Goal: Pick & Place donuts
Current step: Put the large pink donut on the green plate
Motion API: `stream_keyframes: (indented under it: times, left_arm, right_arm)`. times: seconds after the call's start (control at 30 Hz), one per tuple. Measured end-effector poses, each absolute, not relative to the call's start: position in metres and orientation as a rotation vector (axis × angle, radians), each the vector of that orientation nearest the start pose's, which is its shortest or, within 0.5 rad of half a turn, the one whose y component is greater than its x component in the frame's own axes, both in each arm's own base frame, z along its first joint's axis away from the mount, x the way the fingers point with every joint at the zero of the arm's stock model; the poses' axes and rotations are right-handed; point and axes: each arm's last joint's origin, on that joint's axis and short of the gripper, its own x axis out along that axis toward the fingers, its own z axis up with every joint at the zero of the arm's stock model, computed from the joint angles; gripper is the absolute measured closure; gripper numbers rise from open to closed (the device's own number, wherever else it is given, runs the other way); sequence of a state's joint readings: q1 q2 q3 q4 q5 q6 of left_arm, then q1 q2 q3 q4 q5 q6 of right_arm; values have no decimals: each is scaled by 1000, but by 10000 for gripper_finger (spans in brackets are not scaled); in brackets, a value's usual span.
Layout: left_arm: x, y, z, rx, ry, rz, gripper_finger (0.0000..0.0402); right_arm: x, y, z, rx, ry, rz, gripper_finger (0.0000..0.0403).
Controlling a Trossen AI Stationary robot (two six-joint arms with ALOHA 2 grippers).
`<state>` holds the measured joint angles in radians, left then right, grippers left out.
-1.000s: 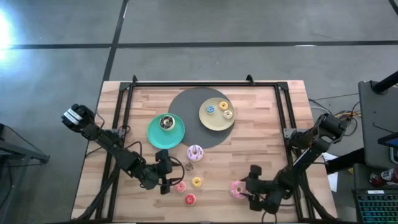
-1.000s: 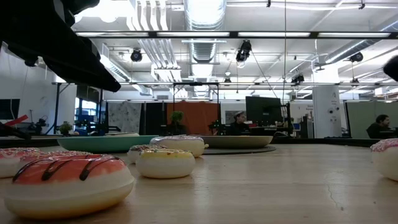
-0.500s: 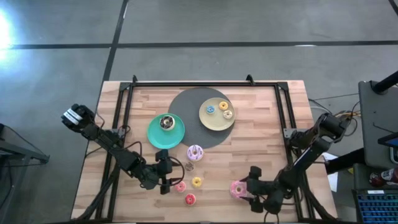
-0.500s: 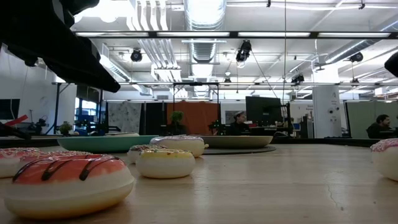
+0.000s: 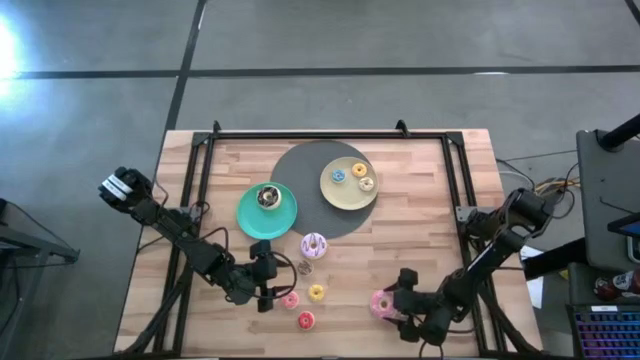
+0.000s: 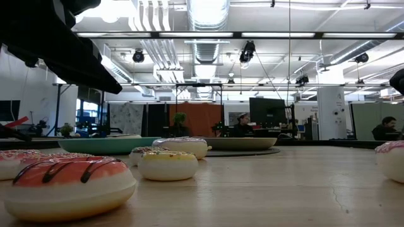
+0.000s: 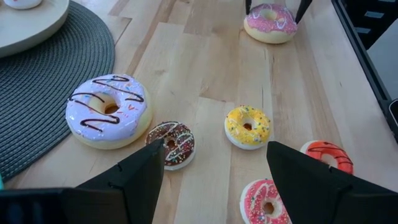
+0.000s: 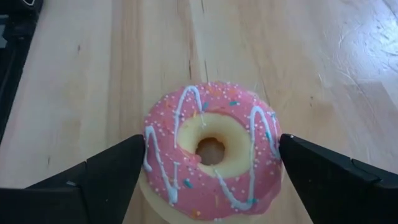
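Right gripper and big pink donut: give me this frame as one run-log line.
right gripper: open, straddling big pink donut on table, not lifted | left gripper: open, over small donuts | teal plate: one donut

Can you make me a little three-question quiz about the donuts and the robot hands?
1. True or false: the big pink donut sits between the open fingers of the right gripper.
2. What lies on the teal plate?
A. one donut
B. three donuts
C. a spoon
3. Fill in: the left gripper hovers open over the small donuts; the yellow donut lies right beside the small ____ donut with sprinkles.

Key
1. True: one finger stands at each side of it.
2. A: a single donut is on that plate.
3. Brown.
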<state>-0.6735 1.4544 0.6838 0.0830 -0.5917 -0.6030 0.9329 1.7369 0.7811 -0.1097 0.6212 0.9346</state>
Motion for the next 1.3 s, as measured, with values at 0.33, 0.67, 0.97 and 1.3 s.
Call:
stream_keyframes:
  times: [0.33,0.67,0.97,1.3]
  left_arm:
    - [227,-161,180,-183,550,90,145]
    - [227,-161,180,-184,551,90,145]
    - [227,-161,180,-183,552,91,145]
    - [227,-160,179,-181,554,91,145]
  right_arm:
    - [193,230,119,140,795,-66,34]
    - [189,223,141,113,735,-104,34]
    - [195,210,129,171,867,-167,35]
    - [202,205,128,194,916,-151,35]
